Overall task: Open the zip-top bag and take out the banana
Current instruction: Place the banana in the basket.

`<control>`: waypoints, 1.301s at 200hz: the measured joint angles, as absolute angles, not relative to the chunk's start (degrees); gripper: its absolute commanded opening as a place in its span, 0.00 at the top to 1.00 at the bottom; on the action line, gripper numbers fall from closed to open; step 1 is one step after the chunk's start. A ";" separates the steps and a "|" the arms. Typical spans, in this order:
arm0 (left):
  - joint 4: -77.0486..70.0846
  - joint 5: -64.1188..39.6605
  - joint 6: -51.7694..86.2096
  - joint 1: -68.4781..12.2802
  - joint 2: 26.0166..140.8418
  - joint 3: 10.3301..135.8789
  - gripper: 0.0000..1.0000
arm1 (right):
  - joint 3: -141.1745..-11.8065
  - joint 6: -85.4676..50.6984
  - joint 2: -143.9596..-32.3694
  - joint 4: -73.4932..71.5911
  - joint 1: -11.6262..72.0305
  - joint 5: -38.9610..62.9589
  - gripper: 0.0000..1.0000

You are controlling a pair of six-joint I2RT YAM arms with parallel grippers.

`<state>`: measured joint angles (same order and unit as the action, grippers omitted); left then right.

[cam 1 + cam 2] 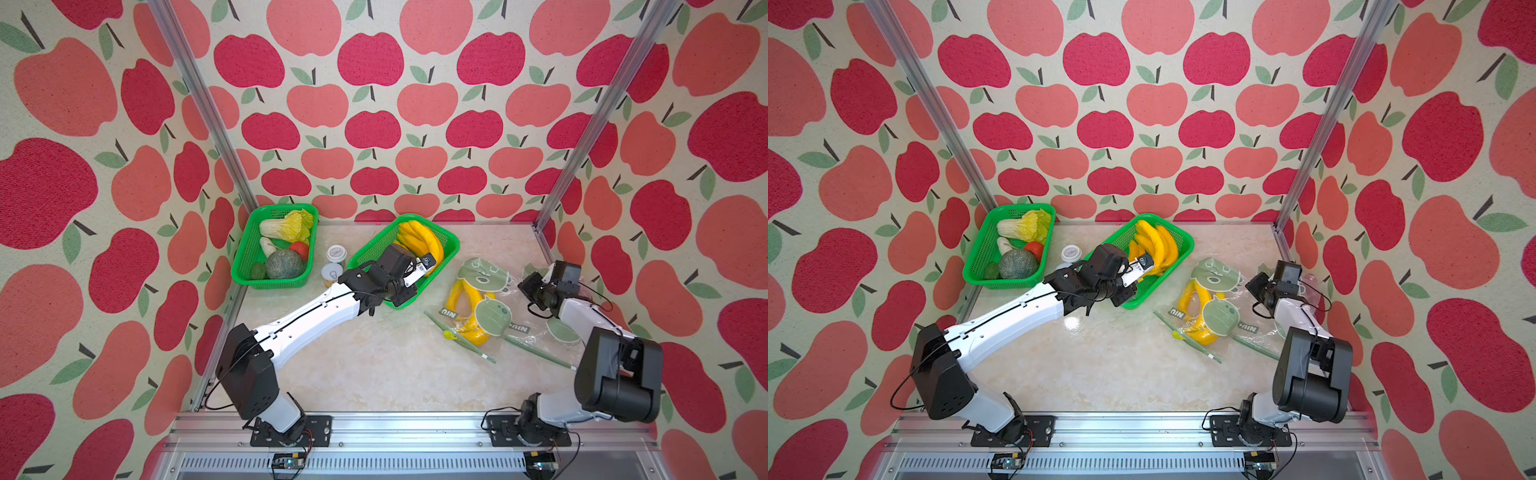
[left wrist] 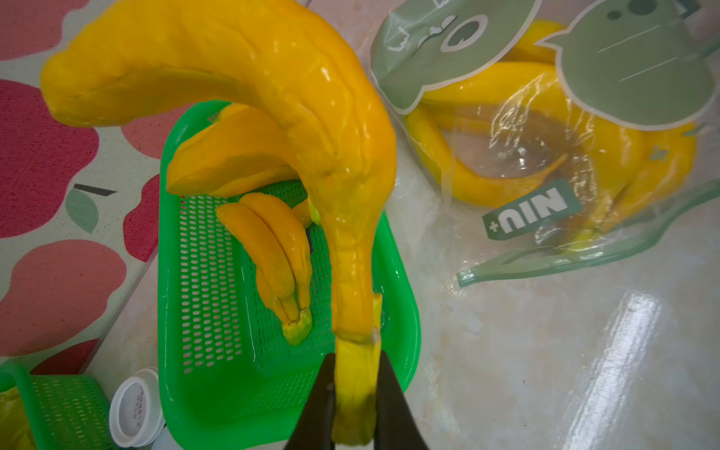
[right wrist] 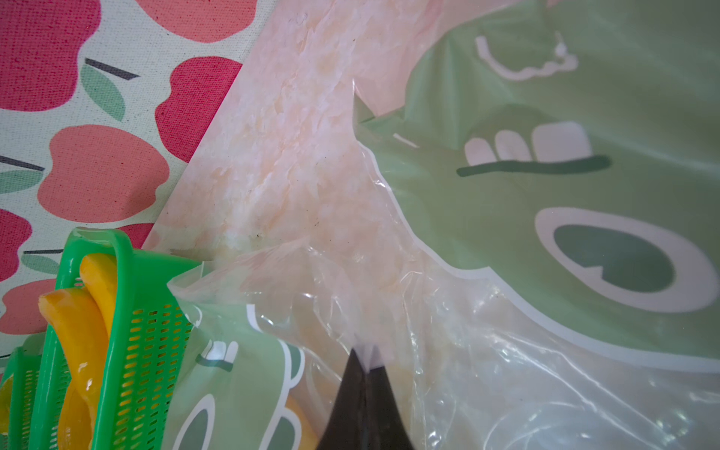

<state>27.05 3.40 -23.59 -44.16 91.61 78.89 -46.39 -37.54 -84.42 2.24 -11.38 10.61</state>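
- The left jaws clamp narrowly on the stem of a glossy yellow plastic banana [image 2: 343, 156], which hangs over the green perforated plastic basket [image 2: 202, 272]. The stem grip likely leaves its body free to settle among the smaller bananas [image 2: 272, 241] lying inside.
- The clear zip-top bag with green cartoon print [image 1: 482, 307] lies on the table [image 1: 374, 365] just beside the basket, with its zip strips [image 1: 536, 351] splayed apart and more yellow fruit inside.
- The right jaws pinch fully together on the bag's film, on the side away from the basket, probably to anchor it against dragging.
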 measured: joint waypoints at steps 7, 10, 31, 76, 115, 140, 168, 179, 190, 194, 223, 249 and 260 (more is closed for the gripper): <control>26.92 3.03 -23.99 -42.52 93.03 79.02 0.97 | -46.26 -37.54 -84.42 2.22 -11.38 10.61 1.00; 26.87 2.85 -24.08 -41.91 93.58 79.05 0.97 | -46.22 -37.54 -84.40 2.24 -11.38 10.61 1.00; 26.46 1.08 -25.04 -37.56 96.77 79.05 0.97 | -46.09 -37.54 -84.38 2.26 -11.38 10.61 1.00; 24.45 -2.35 -26.15 -34.33 100.84 79.02 0.94 | -46.09 -37.54 -84.38 2.26 -11.38 10.61 1.00; 22.17 -5.63 -24.80 -31.73 103.09 77.91 0.74 | -46.09 -37.54 -84.38 2.26 -11.38 10.61 1.00; 20.29 -6.50 -23.68 -31.27 103.04 75.72 0.52 | -46.09 -37.54 -84.38 2.24 -11.38 10.63 1.00; 18.52 -7.07 -22.35 -32.71 101.43 72.42 0.48 | -46.09 -37.54 -84.38 2.26 -11.38 10.66 1.00; 18.15 -7.18 -21.61 -33.12 100.20 71.77 0.47 | -46.09 -37.54 -84.38 2.26 -11.38 10.68 1.00; 17.47 -7.11 -20.78 -33.30 98.67 71.33 0.46 | -46.09 -37.54 -84.38 2.26 -11.38 10.85 1.00; 17.10 -7.05 -20.36 -33.45 98.06 71.13 0.45 | -46.09 -37.56 -84.38 2.26 -11.38 10.90 1.00; 14.96 -6.46 -19.07 -35.05 92.33 69.23 0.41 | -46.09 -37.54 -83.99 2.70 -11.38 11.11 1.00; 12.45 -6.66 -18.87 -39.22 88.42 67.29 0.41 | -46.09 -37.50 -82.52 3.97 -11.38 11.09 0.83; 11.07 -7.01 -18.87 -41.36 87.72 66.17 0.41 | -46.13 -37.17 -81.56 5.13 -11.38 10.94 0.68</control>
<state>11.07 -7.01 -18.87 -41.36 87.72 66.17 -46.13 -37.17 -81.56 5.13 -11.38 10.94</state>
